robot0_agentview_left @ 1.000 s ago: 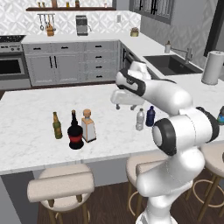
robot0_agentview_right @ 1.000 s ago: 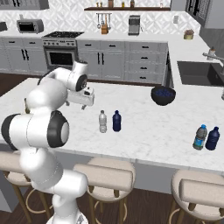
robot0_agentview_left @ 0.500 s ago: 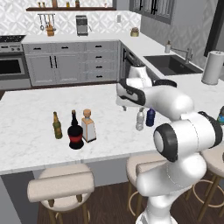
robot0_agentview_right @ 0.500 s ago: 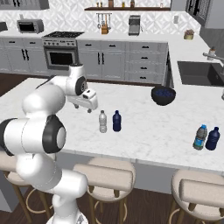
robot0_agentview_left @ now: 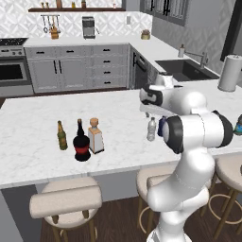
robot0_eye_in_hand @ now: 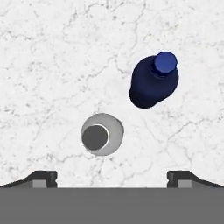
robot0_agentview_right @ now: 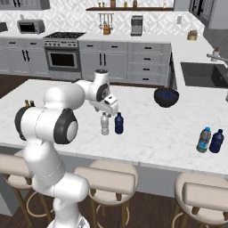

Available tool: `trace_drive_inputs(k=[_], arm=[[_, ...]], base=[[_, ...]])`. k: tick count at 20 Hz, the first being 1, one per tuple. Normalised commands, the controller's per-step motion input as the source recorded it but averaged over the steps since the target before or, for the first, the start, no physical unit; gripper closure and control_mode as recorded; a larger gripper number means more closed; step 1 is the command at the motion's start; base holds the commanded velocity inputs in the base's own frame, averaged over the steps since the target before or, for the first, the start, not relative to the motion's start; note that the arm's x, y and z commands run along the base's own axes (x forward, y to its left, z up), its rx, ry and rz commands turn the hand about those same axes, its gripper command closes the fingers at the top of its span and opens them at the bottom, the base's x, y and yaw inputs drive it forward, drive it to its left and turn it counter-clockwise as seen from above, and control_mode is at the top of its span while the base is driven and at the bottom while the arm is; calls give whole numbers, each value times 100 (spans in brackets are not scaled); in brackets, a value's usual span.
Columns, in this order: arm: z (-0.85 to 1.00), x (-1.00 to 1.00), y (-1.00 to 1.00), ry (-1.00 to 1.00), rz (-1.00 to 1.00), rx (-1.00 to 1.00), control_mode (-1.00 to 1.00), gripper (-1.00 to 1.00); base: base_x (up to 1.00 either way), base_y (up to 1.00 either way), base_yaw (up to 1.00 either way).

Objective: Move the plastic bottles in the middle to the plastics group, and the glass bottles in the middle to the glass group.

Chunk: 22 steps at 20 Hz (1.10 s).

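Observation:
Two plastic bottles stand side by side mid-counter: a clear one with a dark grey cap point(robot0_agentview_left: 151, 129) point(robot0_agentview_right: 105, 124) point(robot0_eye_in_hand: 102, 134) and a dark blue one point(robot0_agentview_right: 119, 123) point(robot0_eye_in_hand: 154, 81), which my arm partly hides in the left base view. My gripper point(robot0_agentview_right: 111, 109) point(robot0_agentview_left: 149, 113) point(robot0_eye_in_hand: 111, 179) hangs open just above them, nothing between its fingers. The square pale glass bottle point(robot0_agentview_left: 96, 137) with a tan stopper stands beside the glass group: an olive bottle point(robot0_agentview_left: 61, 135) and a black red-labelled bottle point(robot0_agentview_left: 82, 144). The plastics group point(robot0_agentview_right: 204, 140) stands at the counter's right end.
A dark bowl point(robot0_agentview_right: 166, 96) sits on the counter behind and right of the two bottles. Beside the teal-banded bottle stands another dark blue bottle point(robot0_agentview_right: 217, 141). Stools point(robot0_agentview_right: 106, 177) line the counter's near edge. A sink point(robot0_agentview_left: 182, 68) lies at the back right.
My arm has swung to the right, bringing the open gripper from left of the two middle bottles to just over them. No bottle has moved.

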Motion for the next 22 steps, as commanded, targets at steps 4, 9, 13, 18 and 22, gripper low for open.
trace_drive_inputs(k=[4,9,13,18,22], arm=[[-3,37,-46,-1,0,0,-100,-100],[0,20,0,-2,3,-6,-100,-100],[0,-57,2,-6,6,0,-100,-100],[-10,-36,27,-8,5,-2,-100,-100],[-5,0,34,-5,4,-3,-100,-100]], base=[[0,0,0],[0,0,0],[0,0,0],[0,0,0],[0,0,0]])
